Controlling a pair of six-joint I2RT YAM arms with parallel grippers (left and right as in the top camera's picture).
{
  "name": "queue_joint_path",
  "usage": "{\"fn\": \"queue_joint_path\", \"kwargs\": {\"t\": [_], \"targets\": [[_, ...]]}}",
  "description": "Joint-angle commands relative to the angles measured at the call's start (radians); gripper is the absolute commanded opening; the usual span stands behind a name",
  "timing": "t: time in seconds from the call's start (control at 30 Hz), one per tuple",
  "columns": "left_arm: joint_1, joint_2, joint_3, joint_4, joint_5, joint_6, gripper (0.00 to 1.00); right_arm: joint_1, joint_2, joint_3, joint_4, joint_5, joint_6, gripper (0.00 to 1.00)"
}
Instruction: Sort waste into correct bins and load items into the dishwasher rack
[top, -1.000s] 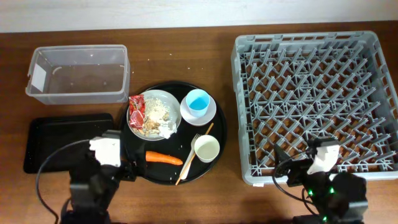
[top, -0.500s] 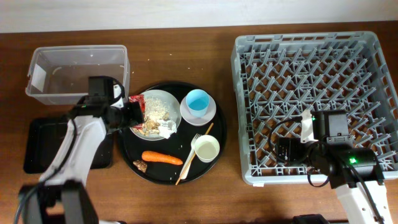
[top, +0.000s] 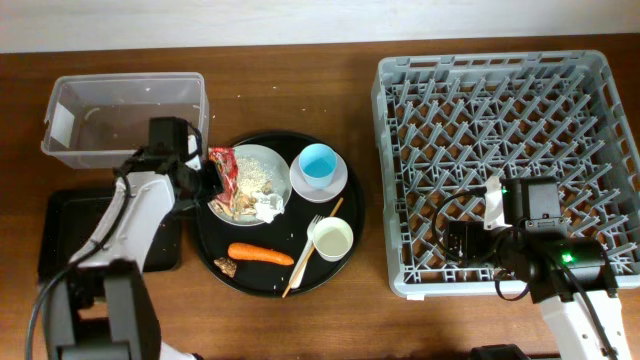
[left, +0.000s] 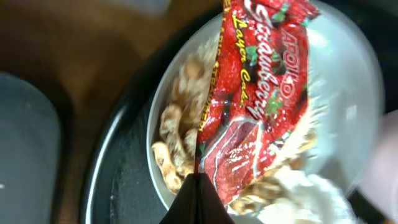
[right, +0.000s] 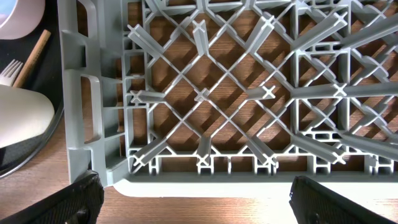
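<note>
Within the last second the left arm has come up from the near edge of the table and reached the white plate (top: 272, 160). The left pincer (left: 199, 188) is now pressed together on the lower edge of the red wrapper (left: 261, 93). Compared with half a second ago, the wrapper looks drawn slightly toward the plate's left rim, though it still lies over the food. I judge the first piece of waste to be gripped and in need only of lifting and carrying to a bin; nothing has been sorted yet. The right arm has also come in from the near edge and has kept the same spot for the last half second. The right pincer (right: 199, 200) is spread wide with nothing between its tips, above the near-left corner of the dishwasher rack (top: 380, 170). The rack fills the right half of the table and has nothing in it. The clear tub (top: 125, 78) at the far-left corner holds only a few specks. The shallow black tray (top: 70, 230), by the left edge toward the near side, shows nothing in the part the arm leaves visible. Everything else sits on the round black tray (top: 335, 262) at the table's middle. The plate holds rice (top: 255, 178), brownish scraps (top: 238, 205) and the crumpled tissue (top: 268, 207). The light-blue cup (top: 318, 162) stands in the white bowl (top: 338, 182). Nearer the near edge are the pale cup (top: 332, 238), the fork (top: 316, 222), the wooden stick (top: 334, 209) and the carrot (top: 262, 254), with one brown scrap (top: 225, 266) just beside it.
</note>
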Motion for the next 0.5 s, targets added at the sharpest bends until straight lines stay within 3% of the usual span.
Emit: {"fn": "queue_joint_path", "kwargs": {"t": [0.0,0.07,0.17,0.2,0.33,0.37,0.4,0.43,0.47], "targets": [[0.001,-0.146,0.074,-0.032,0.019,0.009,0.01,0.003,-0.003,0.019,0.001,0.009,0.001,0.99],[0.003,-0.220,0.076,0.062,-0.017,0.009,0.01,0.003,-0.003,0.019,0.005,0.009,0.001,0.99],[0.003,-0.197,0.075,0.245,-0.267,0.009,0.01,0.003,-0.003,0.019,0.004,0.009,0.001,0.99],[0.005,-0.113,0.075,0.353,-0.346,0.009,0.01,0.003,-0.003,0.019,0.004,0.009,0.001,0.99],[0.036,0.036,0.075,0.481,-0.364,0.009,0.01,0.003,-0.003,0.019,0.005,0.009,0.001,0.99],[0.036,0.045,0.075,0.484,-0.363,0.008,0.09,0.003,-0.003,0.019,0.006,0.009,0.001,0.99],[0.036,0.046,0.075,0.484,-0.354,0.009,0.34,0.003,-0.003,0.019,0.007,0.009,0.001,0.99],[0.036,0.045,0.075,0.483,-0.306,0.009,0.47,0.003,-0.003,0.019,0.008,0.009,0.001,0.99],[0.036,0.043,0.075,0.477,-0.270,0.009,0.49,0.003,-0.003,0.019,0.008,0.009,0.001,0.99]]}}
